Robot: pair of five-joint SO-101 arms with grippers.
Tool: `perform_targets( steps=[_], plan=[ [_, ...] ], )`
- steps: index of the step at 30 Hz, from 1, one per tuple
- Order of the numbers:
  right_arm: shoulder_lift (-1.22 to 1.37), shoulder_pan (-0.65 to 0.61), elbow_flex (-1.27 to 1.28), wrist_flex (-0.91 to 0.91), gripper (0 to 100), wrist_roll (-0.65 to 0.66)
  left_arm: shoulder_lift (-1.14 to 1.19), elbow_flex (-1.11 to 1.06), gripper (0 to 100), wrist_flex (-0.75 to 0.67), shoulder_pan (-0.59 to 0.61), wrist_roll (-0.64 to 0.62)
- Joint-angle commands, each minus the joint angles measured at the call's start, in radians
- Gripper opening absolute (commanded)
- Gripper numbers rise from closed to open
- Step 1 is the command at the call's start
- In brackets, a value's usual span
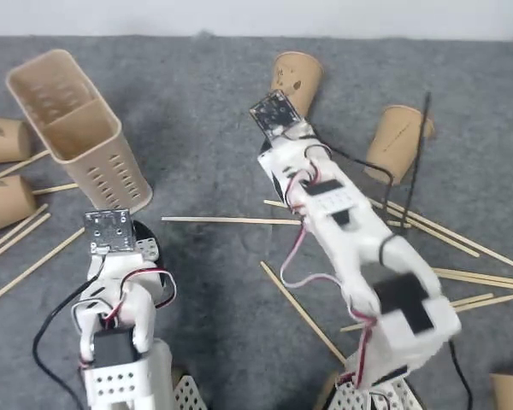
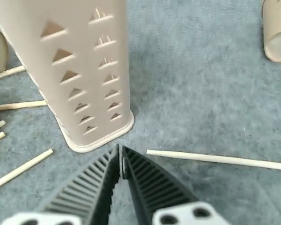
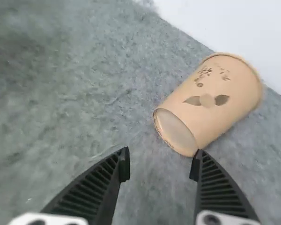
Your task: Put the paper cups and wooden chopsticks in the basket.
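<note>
Grey felt covers the table (image 1: 205, 128). The basket (image 1: 77, 128) stands at ten o'clock with nothing visible inside, so the task looks barely begun. Paper cups (image 1: 0, 141) lie on their sides at nine, twelve and two o'clock, with wooden chopsticks (image 1: 231, 220) scattered about. The right claw (image 3: 160, 157) gapes empty just short of the twelve o'clock cup (image 3: 210, 103). The left claw (image 2: 120, 154) is closed on nothing beside the basket's base.

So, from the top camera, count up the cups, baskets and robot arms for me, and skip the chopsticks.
Paper cups: 4, not counting a cut-off tan shape at the bottom right corner, too little to tell
Basket: 1
Robot arms: 2
Total: 7
</note>
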State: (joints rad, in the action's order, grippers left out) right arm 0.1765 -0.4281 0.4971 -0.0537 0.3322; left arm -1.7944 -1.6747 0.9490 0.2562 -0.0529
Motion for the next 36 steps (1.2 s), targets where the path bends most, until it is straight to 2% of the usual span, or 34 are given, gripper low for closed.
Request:
perform_targets(
  steps=[1, 7, 12, 24, 36],
  plan=[
    [0.09, 0.025, -0.196, -0.015, 22.7, 0.043, -0.018, -0.001, 1, 0.005, -0.002, 0.006],
    [0.213, 0.058, -0.454, -0.216, 23.2, 0.041, -0.018, 0.004, 1, 0.035, -0.003, 0.009],
    [0.285, 0.051, -0.601, -0.321, 30.1, 0.043, -0.018, 0.004, 1, 0.037, -0.003, 0.011],
    [0.483, 0.099, -0.793, -0.346, 29.9, 0.043, -0.02, 0.008, 1, 0.064, -0.002, 0.011],
    [0.535, 0.125, -0.812, -0.285, 13.8, 0.046, -0.021, 0.018, 1, 0.083, -0.002, 0.011]
  ],
)
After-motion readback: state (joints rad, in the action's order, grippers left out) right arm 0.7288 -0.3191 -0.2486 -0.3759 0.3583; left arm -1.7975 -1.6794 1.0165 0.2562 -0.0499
